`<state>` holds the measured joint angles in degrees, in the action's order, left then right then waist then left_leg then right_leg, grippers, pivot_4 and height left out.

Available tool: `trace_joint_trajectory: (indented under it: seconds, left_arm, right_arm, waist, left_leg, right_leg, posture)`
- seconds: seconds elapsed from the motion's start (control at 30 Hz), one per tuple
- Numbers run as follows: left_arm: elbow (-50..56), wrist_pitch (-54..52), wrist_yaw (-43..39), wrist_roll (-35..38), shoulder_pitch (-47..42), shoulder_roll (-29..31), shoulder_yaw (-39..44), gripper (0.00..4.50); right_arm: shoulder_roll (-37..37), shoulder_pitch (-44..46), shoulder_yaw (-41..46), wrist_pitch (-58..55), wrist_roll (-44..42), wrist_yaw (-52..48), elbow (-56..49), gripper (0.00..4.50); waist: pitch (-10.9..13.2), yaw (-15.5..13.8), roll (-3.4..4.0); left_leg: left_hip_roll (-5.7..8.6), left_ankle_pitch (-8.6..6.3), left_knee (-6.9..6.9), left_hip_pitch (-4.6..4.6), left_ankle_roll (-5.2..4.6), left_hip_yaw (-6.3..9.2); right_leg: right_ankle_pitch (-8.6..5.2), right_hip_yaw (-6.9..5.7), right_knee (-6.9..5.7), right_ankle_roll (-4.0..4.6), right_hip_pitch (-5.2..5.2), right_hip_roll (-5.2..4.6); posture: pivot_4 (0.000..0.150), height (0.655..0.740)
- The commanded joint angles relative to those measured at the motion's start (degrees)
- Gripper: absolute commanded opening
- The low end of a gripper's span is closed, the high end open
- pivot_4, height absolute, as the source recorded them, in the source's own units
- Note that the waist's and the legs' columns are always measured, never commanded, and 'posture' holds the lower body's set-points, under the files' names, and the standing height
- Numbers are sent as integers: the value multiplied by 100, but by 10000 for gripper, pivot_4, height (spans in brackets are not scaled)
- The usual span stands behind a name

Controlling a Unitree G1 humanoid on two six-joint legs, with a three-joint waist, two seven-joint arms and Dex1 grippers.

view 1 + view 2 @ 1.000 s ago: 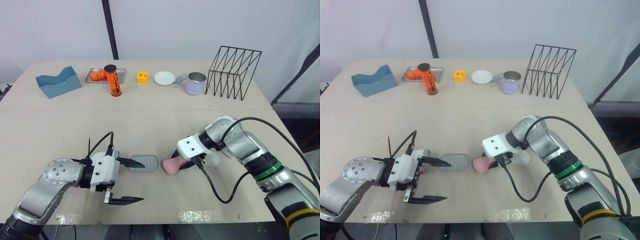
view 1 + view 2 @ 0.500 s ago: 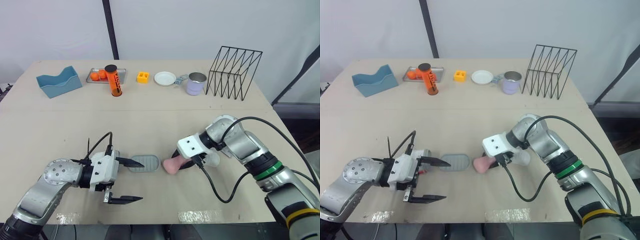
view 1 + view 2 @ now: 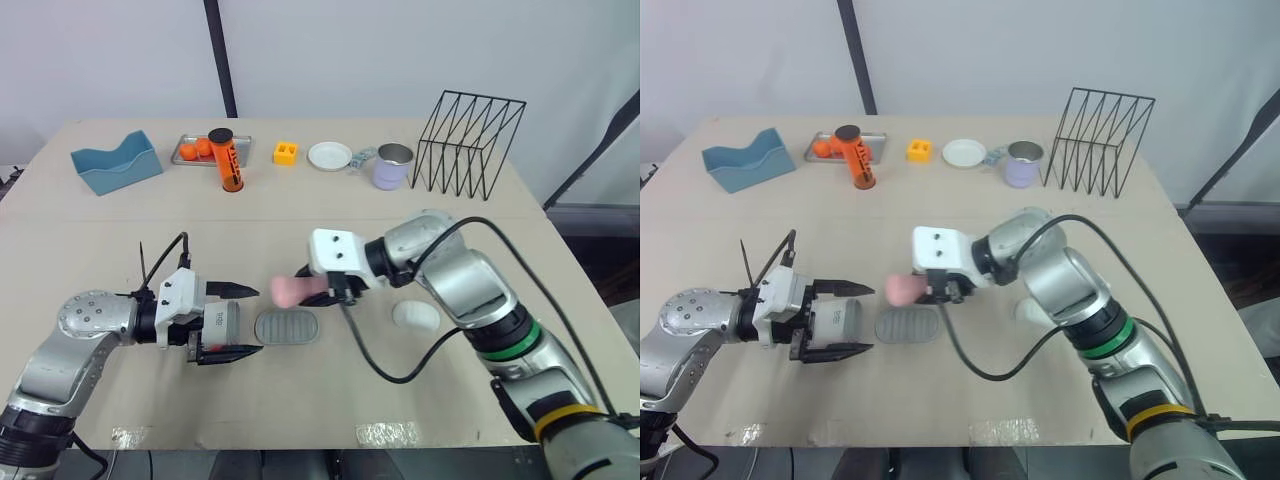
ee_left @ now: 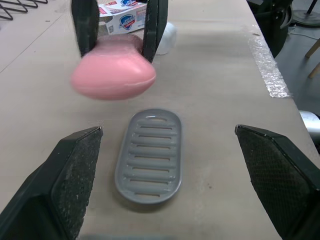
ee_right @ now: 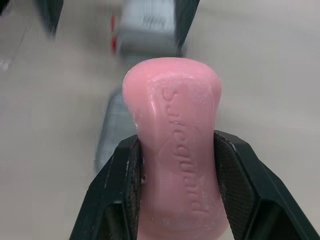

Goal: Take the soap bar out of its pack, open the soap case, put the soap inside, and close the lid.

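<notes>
Pinched by its sides in the right gripper (image 3: 308,289), fingers closed tight on it: the pink soap bar (image 3: 286,290), held in the air at mid-frame in the head views, out of its pack. Just below it in the frame, flat on the worktop (image 3: 300,210): the grey slotted soap-case tray (image 3: 288,327) (an oval, long axis running left to right). At lower left of the frame, beside that tray: the left gripper (image 3: 250,320), fingers spread wide and holding nothing, tips pointing toward the tray and flanking its left end. Lower right of centre: a white domed piece (image 3: 415,316) lying on the worktop, apart from both grippers. In the left wrist view, behind the soap: the printed soap pack (image 4: 122,14). Ranged along the top of the worktop: blue holder (image 3: 116,163), orange bottle (image 3: 228,162), yellow block (image 3: 286,153), white dish (image 3: 329,156), mug (image 3: 392,167), black wire rack (image 3: 468,145).
</notes>
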<state>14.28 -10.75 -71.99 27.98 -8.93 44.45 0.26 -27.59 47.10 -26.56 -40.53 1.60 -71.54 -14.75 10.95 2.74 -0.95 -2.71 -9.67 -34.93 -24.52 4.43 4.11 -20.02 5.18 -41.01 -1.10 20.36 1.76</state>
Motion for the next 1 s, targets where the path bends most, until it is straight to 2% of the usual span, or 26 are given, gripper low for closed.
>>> trace_joint_trajectory:
  seconds: [0.03,0.43,1.0]
  left_arm:
    - [-120,297,-133,-97,-94,134,165,45000]
    - [-448,521,-378,-60,-194,241,264,45000]
    - [-421,410,-357,-57,-279,236,204,45000]
  right_arm:
    - [164,-30,-157,-688,-31,438,-533,16004]
    - [192,-42,-606,-1403,-274,947,-549,16004]
    - [355,-187,-1181,-1210,-298,1419,-230,16004]
  waist:
    - [0,-4,0]
    - [0,4,0]
    - [0,5,-1]
  left_leg:
    - [1,0,0,-2,0,3]
    - [1,0,1,-12,0,7]
    - [-1,0,0,-20,1,8]
  right_leg:
    - [0,-4,0,0,0,-1]
    - [0,-12,2,2,10,-1]
    - [0,-15,1,3,22,-1]
  posture:
    - [1500,7400]
    - [1500,7400]
    - [1500,7400]
